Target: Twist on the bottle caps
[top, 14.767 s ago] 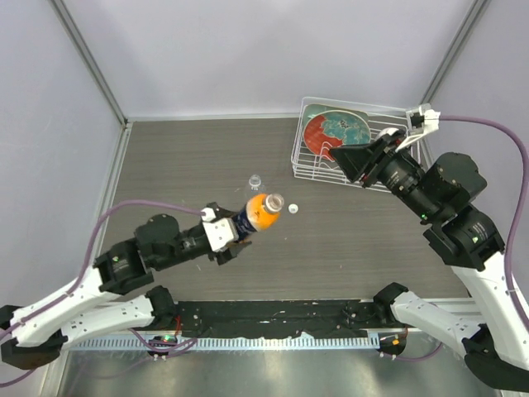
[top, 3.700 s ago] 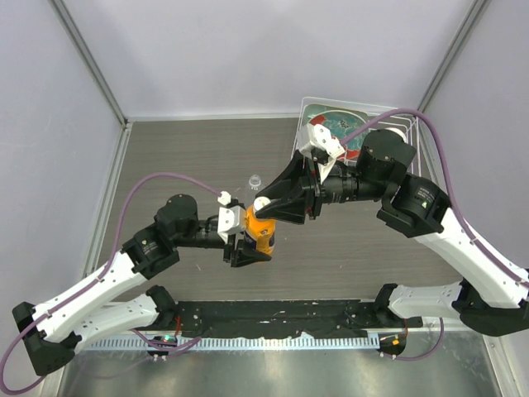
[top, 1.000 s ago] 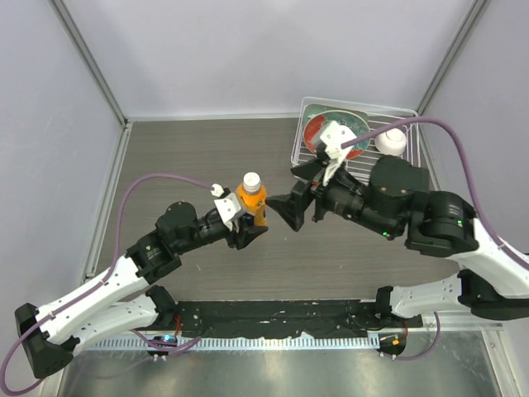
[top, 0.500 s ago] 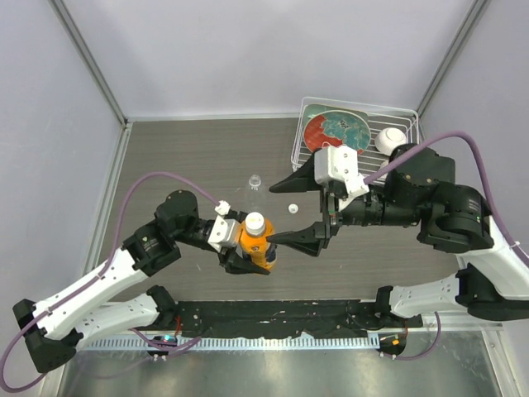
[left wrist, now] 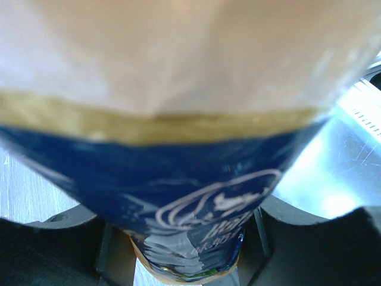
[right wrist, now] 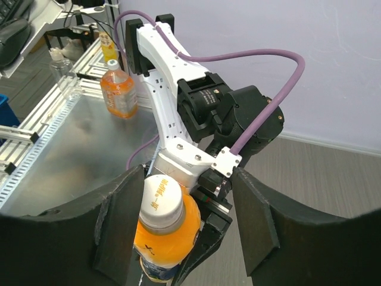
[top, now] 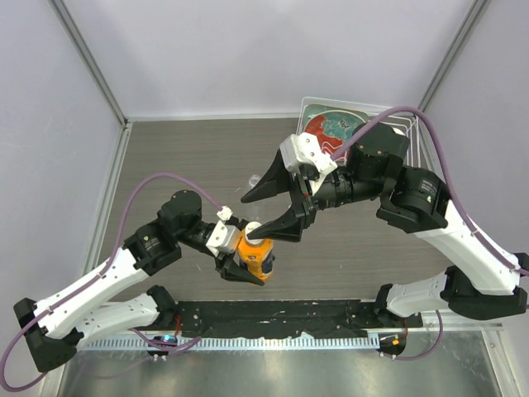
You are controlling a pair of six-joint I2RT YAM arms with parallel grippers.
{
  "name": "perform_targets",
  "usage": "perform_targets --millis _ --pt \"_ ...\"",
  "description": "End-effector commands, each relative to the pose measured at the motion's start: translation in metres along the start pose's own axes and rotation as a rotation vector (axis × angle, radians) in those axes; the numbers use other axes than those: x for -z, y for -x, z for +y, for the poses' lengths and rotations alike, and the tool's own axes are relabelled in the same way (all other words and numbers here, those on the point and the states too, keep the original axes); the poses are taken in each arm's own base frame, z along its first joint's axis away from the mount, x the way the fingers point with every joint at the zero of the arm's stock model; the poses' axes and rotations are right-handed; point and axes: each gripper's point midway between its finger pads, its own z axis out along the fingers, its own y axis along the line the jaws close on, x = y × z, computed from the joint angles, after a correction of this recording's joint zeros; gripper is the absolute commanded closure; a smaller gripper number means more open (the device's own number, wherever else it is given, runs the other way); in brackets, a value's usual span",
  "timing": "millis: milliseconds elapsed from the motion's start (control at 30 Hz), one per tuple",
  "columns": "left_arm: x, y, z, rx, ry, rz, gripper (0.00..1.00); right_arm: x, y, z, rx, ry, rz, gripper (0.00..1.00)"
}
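My left gripper [top: 241,258] is shut on the orange bottle [top: 254,258] and holds it upright near the table's front middle. Its blue label [left wrist: 178,179] fills the left wrist view, between my dark fingers [left wrist: 47,250]. A cream cap [right wrist: 162,201] sits on the bottle's neck. My right gripper [right wrist: 187,223] is open just above it. The cap lies between the jaws, close to the left finger [right wrist: 119,229] and apart from the right one. From above, the right gripper [top: 263,211] hangs over the cap [top: 253,231]. A small clear thing [top: 252,179] shows behind one finger. The white cap is hidden.
A white wire rack [top: 307,105] with a red-and-teal plate [top: 331,126] stands at the back right, partly behind my right arm. Beyond the table's near edge, on a metal bench, stand another orange bottle [right wrist: 119,89] and a clear bottle [right wrist: 65,74].
My right gripper has swung left and nearer, from beside the wire rack to over the bottle's cap, still open. The left gripper has shifted the bottle slightly nearer.
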Motion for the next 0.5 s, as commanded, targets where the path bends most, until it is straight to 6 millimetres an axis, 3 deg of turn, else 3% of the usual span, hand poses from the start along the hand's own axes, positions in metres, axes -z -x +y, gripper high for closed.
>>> perform_targets --millis 0,467 --pt "0.003 0.017 -0.005 -0.066 -0.014 -0.032 0.65 0.001 0.018 0.011 -0.006 0.106 -0.086 0.37" --pt "0.003 0.019 0.009 -0.066 0.060 -0.044 0.67 0.010 0.015 0.023 -0.044 0.160 -0.116 0.39"
